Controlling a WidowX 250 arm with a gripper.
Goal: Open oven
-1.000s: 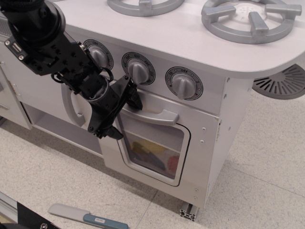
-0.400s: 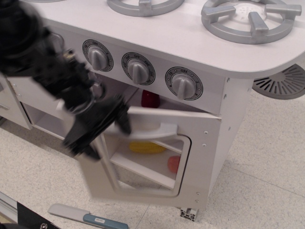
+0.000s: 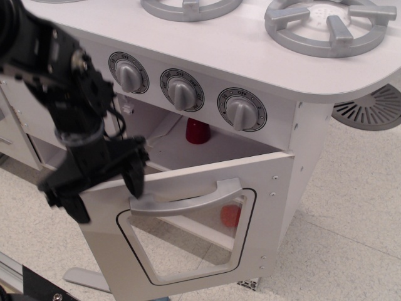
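The white oven door (image 3: 263, 188) with its rounded clear window (image 3: 188, 241) hangs open outward, hinged at its right side, and the oven cavity shows above it. Its wide grey bar handle (image 3: 188, 200) runs across the door's top. My black gripper (image 3: 103, 188) is at the door's upper left corner with its fingers spread wide. One finger (image 3: 135, 175) rests against the left end of the handle. The other finger (image 3: 67, 204) hangs off to the left of the door. Nothing is clamped between them.
A red cup (image 3: 198, 130) stands inside the oven, and a red item (image 3: 230, 215) shows through the window. Three grey knobs (image 3: 180, 93) sit above the opening, burners (image 3: 329, 28) on the top. A grey utensil (image 3: 84, 279) lies on the floor below the door.
The oven door went from shut to swung far outward. My gripper moved down and left with the handle's left end. The cavity and the red cup came into view.
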